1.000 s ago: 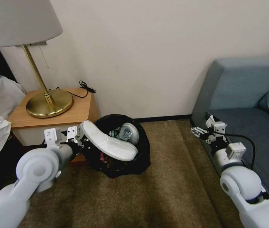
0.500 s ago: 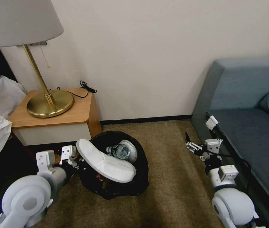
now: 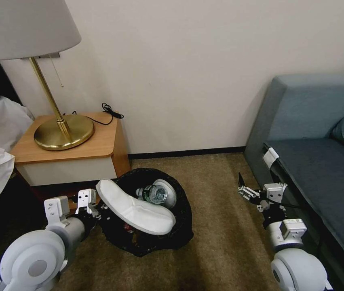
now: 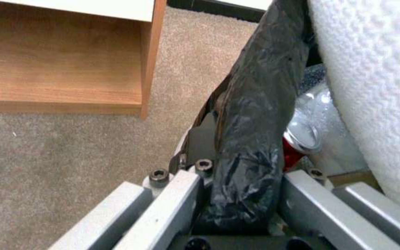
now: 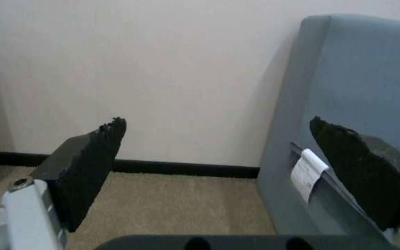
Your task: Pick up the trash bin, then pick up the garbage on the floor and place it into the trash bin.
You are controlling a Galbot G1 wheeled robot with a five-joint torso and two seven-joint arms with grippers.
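L pincer [image 4: 237,194] clamped on trash bin [image 3: 182,210] by nightstand [image 3: 74,155]; R pincer [image 5: 218,173] apart, near sofa [image 3: 321,121].

— where's the head camera looking from?
— high up, tilted forward and down: carpet [image 3: 228,242] below, the wall [image 3: 188,72] straight ahead, nightstand [image 3: 74,149] on the left, sofa [image 3: 321,133] on the right.
— and the left wrist one?
— very close, peering along its own left gripper [image 4: 237,194] at the trash bin [image 4: 255,104] rim, with the nightstand's side behind (the head view has that same bin [image 3: 180,230] and stand).
— the right wrist?
— low, near the floor, facing the wall between its pads [image 5: 93,163]; it shares the sofa's end [image 5: 348,86] and baseboard [image 5: 186,168] with the head view.
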